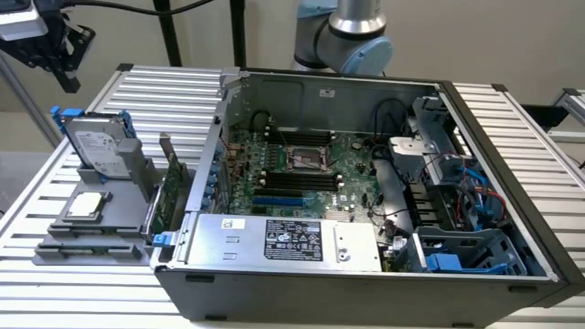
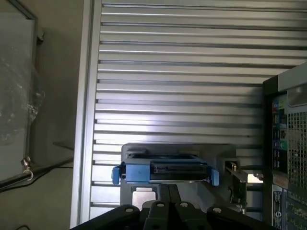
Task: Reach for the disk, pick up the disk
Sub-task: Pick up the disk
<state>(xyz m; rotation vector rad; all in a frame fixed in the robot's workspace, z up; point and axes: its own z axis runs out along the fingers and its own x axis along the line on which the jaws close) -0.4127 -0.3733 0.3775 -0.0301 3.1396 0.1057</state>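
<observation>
The disk stands on edge in a slot of the grey holder, on the slatted table at the exterior view's left. It is framed in blue plastic and its white-labelled face is turned toward the camera. The holder's front block hides its lower part, and the label's print is too small to read. In the wrist view the disk is seen edge-on from above, so only its top edge and the blue ends of its frame show, with the faces out of sight. The gripper hangs above it and apart from it, fingers pressed together with nothing between them. In the exterior view the gripper is a dark shape partly cut off by the picture's upper corner, well above the disk. A processor chip lies flat on a lower step of the holder, in front of the disk. A green card stands upright between the holder and the open computer case, whose power supply box lies along the near wall. The arm rises behind the case, cut off at the top edge.
</observation>
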